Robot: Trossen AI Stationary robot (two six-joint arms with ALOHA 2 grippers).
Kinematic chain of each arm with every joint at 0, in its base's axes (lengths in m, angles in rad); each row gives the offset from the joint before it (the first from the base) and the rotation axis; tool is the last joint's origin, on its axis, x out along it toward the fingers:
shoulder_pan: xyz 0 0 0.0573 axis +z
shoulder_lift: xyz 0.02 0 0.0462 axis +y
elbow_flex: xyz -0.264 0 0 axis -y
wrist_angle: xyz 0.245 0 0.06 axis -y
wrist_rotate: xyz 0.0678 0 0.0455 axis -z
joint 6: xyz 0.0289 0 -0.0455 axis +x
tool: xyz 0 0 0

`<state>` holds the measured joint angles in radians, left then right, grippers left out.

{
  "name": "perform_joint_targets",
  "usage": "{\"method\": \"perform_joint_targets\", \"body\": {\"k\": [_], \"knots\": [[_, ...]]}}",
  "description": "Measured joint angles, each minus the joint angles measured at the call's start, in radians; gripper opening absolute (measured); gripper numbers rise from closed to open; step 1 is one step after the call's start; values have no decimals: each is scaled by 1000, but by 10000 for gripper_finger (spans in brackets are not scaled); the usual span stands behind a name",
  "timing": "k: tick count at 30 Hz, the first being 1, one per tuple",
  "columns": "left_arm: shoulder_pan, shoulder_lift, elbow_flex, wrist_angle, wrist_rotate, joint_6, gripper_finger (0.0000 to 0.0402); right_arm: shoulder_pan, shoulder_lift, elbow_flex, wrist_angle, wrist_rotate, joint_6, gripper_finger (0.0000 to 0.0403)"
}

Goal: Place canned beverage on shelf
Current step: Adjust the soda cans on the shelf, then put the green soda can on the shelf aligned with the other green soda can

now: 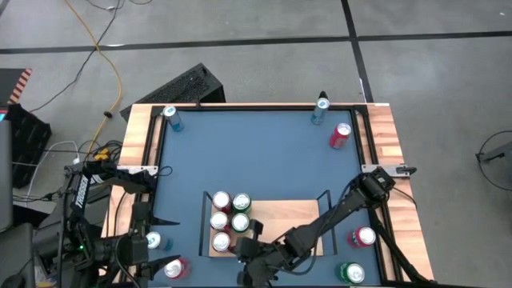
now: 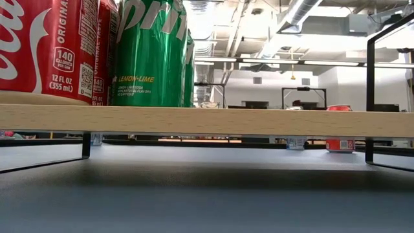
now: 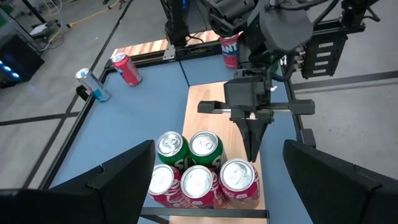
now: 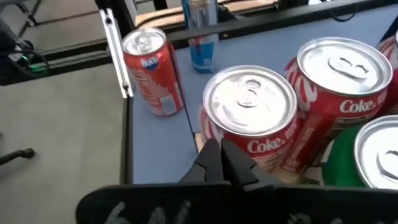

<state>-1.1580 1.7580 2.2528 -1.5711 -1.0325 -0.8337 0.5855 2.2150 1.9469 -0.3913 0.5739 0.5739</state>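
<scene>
With right gripper [image 3: 253, 149] jaws closed empty beside the shelf's [image 1: 292, 214] Coke can [image 4: 252, 115], left gripper [image 1: 152, 240] jaws open: cans look rigid, slick; grip mid-body.

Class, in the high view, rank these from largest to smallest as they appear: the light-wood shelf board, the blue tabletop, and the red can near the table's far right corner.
1. Blue tabletop
2. Light-wood shelf board
3. Red can

— Where are we?
— A lab, we'd say: exposed ceiling ducts [image 2: 304, 11], strip lights and monitors [image 2: 259, 103] on desks behind our blue table [image 1: 264, 152].
— Anything else?
— Loose cables [image 1: 96, 48] across the concrete floor.
</scene>
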Motion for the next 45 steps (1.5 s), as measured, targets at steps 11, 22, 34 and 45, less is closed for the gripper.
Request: {"method": "perform_joint_targets", "body": {"k": [11,22,34,45], "knots": [[0,0,0,0,6,4,339,1,0,0,-50,0,50,0],[0,0,0,0,6,4,339,-21,-1,0,-39,-29,8,0],[0,0,0,0,5,3,339,-16,-35,0,-33,-138,-51,0],[0,0,0,0,-4,-68,339,25,-237,1,-430,-222,127,0]]}}
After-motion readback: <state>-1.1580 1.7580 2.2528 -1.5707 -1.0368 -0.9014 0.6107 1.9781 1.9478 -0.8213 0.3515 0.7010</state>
